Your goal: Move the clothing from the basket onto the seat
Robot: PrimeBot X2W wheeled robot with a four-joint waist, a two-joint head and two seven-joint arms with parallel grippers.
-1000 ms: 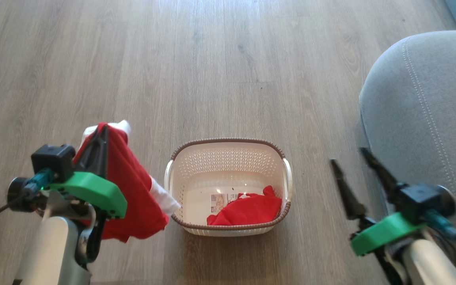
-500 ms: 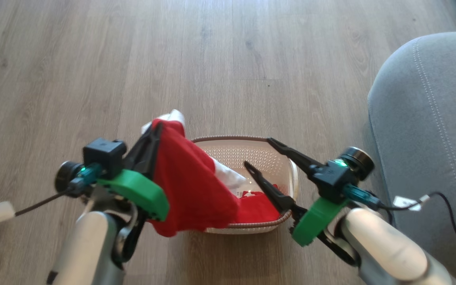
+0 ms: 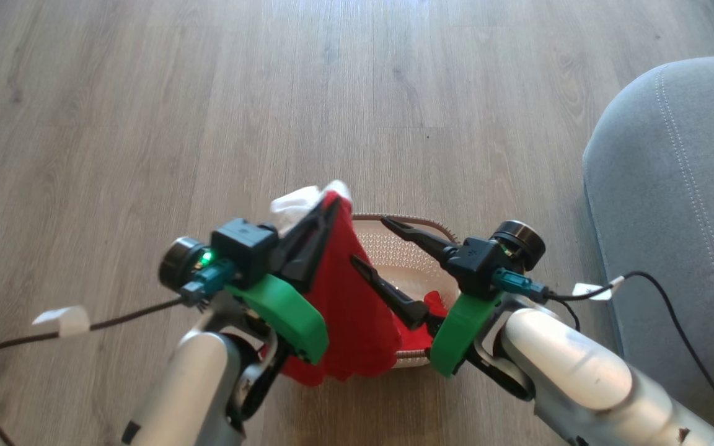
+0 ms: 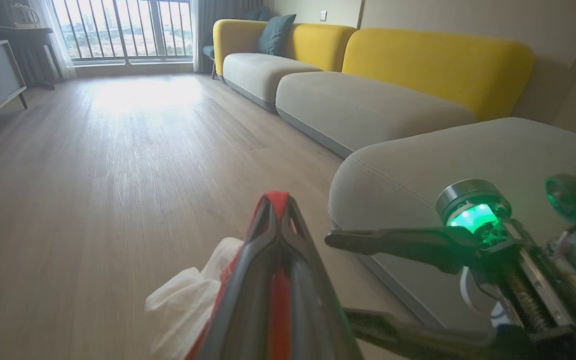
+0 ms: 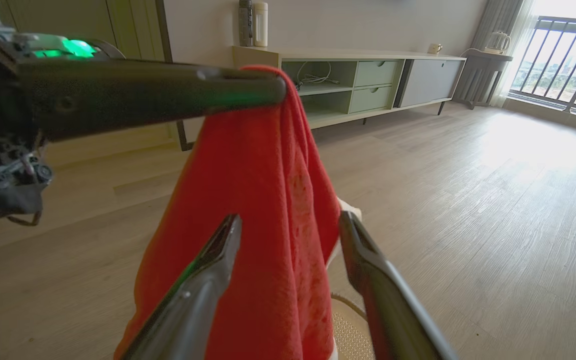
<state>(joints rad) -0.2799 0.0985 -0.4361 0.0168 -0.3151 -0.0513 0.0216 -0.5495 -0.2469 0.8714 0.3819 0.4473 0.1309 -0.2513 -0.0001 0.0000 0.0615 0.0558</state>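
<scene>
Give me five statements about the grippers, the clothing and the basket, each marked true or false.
1. The left gripper is shut on a red garment. True.
2. The right gripper is shut. False: it is open.
3. The red garment lies on the seat. False: it hangs from the left gripper, apart from the seat.
4. Some red cloth lies in the basket. True.
5. The basket stands on the seat. False: it stands on the wooden floor.

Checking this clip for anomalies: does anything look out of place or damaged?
Nothing spilled or damaged. Slightly odd: the red garment hangs from the shut left gripper above the basket, while the open right gripper has its fingers either side of it, away from the seat.
</scene>
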